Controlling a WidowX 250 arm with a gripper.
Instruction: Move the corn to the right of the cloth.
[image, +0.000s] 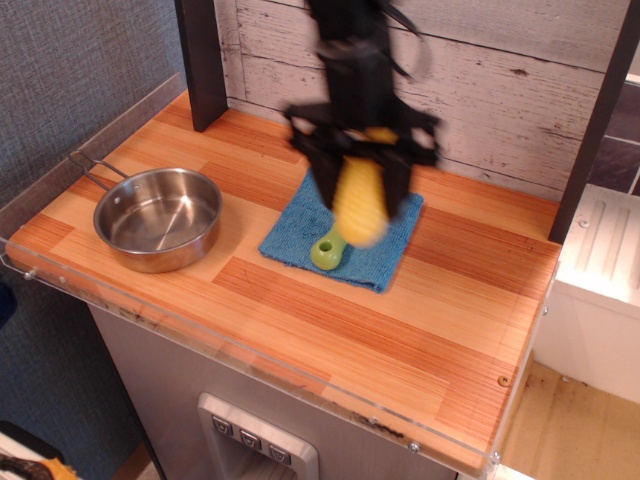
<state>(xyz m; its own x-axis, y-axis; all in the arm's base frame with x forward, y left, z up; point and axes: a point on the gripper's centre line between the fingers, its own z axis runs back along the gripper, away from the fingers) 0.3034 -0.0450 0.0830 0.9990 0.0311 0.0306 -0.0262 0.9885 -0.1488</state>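
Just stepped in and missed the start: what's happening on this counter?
A single robot arm holds a yellow toy corn in its gripper, in the air over the blue cloth. The picture is blurred there, so it appears to be mid-move. A green-handled spatula lies on the cloth, partly hidden behind the corn. The steel pan at the left is empty. The corn is not yet set down right of the cloth.

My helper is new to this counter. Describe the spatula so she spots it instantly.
On the wooden counter, find the blue cloth right of the steel pan. The spatula lies on it, mostly hidden behind the held corn; its lime-green handle marks it.
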